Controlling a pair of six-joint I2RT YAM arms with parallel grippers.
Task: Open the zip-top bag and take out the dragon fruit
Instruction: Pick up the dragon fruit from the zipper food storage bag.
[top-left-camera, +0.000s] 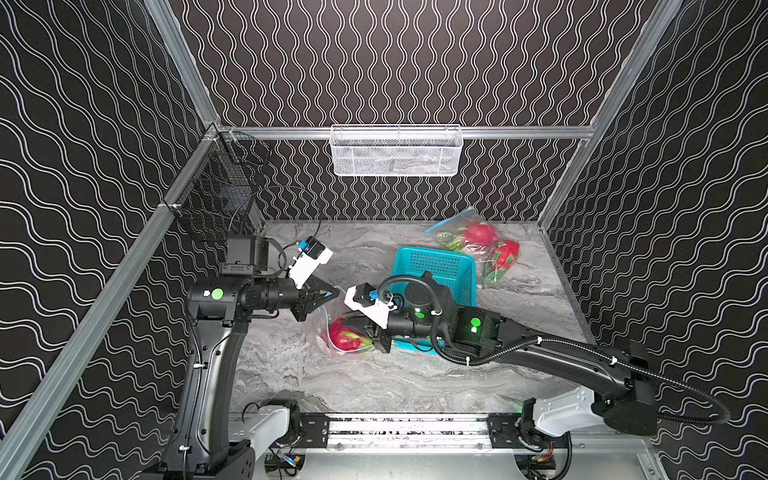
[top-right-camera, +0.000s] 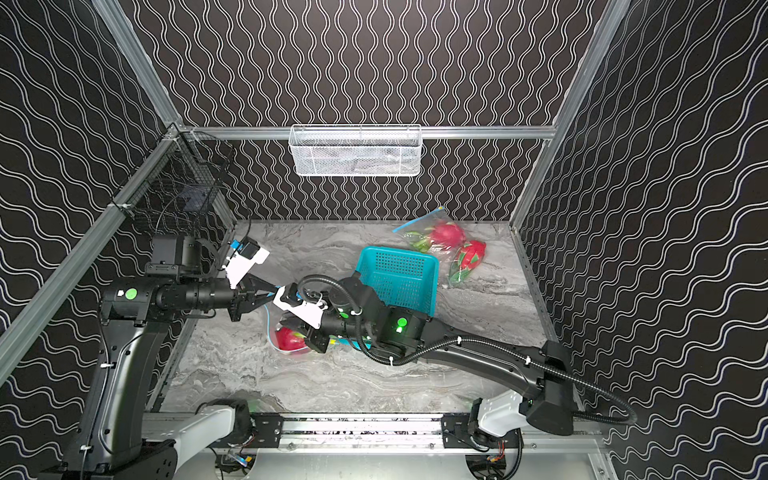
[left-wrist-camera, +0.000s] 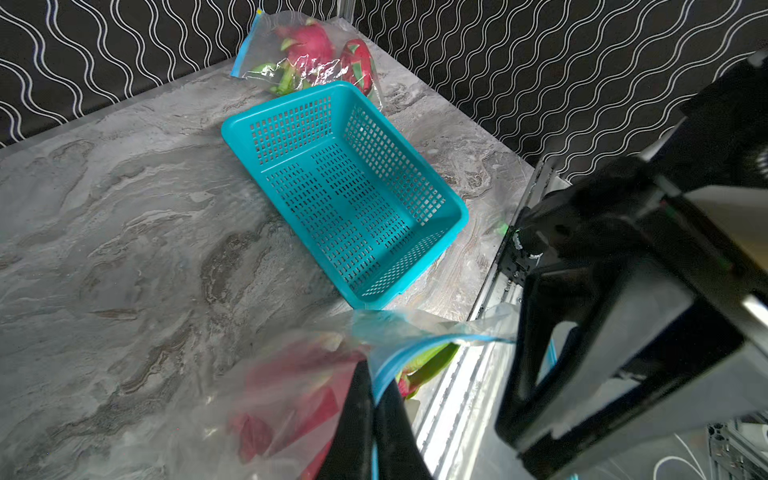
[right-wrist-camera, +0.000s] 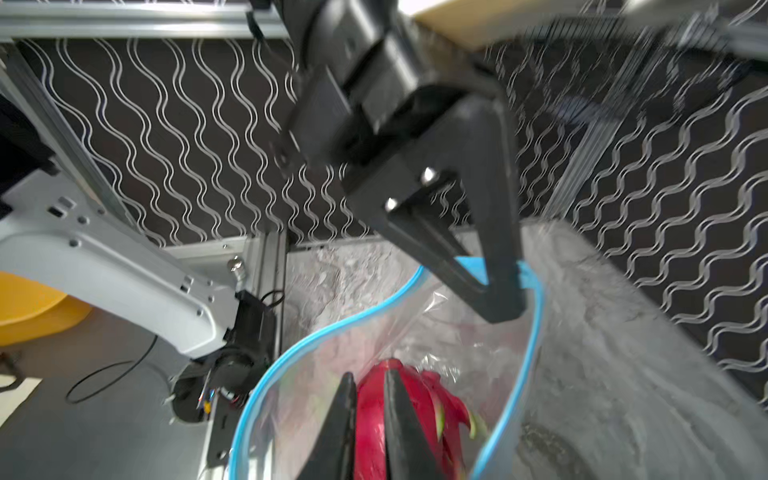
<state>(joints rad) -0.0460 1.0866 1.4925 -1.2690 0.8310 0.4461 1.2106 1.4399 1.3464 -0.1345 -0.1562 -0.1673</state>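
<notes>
Your left fingers (right-wrist-camera: 500, 249) are clamped on the blue zip rim of the zip-top bag (right-wrist-camera: 465, 349), holding one lip up off the surface (top-left-camera: 332, 386). Your right fingers (right-wrist-camera: 401, 428) are down inside the open mouth. The dragon fruit (right-wrist-camera: 428, 411) is in the bag, right at the right fingers. Red skin shows in the narrow gap between them, but you can't tell whether they're biting or only straddling it.

Here's the danger. That gap looks far narrower than the fruit, so you may only have a ridge or a scale, and a pull could slip off and drop it back in. Only one lip is held, so the bag may ride up with the fruit instead of letting go. And if the slick rim slides out of the left fingers, the mouth folds over the right fingers.

Now the count: three dragon fruits. One is at your right fingers and two are well beyond them, a bagged dragon fruit (top-left-camera: 480, 233) and a third dragon fruit (top-left-camera: 506, 253). There are at least two bags, since a second zip-top bag (top-left-camera: 446, 237) holds the bagged one. Whether the third has its own bag, you can't tell. One teal basket (left-wrist-camera: 232, 131) sits empty beyond the left fingers.
</notes>
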